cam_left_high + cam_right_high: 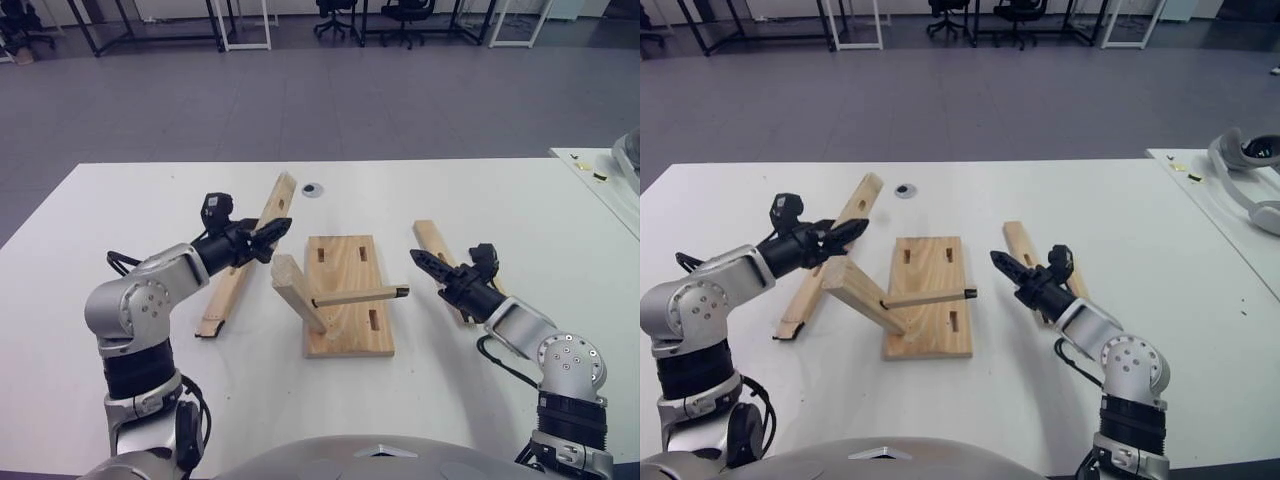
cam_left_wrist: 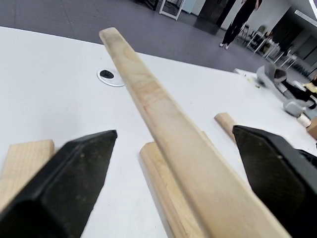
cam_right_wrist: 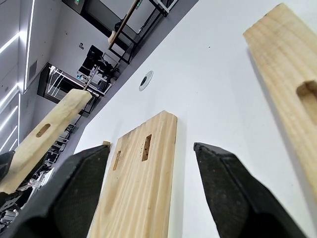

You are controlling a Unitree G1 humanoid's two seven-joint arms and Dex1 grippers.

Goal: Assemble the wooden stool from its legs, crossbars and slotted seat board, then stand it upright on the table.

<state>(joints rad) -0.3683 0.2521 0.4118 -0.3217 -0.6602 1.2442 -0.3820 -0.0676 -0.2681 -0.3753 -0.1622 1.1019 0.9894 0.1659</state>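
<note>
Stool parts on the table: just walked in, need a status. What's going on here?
Assembly is partly done. The slotted seat board lies flat on the table, with one leg standing tilted on it and a crossbar sticking out of that leg. The left gripper holds a second leg up off the table; the right gripper is open over a third leg on the table.

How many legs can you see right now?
4 legs: one slotted into the seat board, one by the right gripper, one at the left gripper, and one flat on the table beneath it.
</note>
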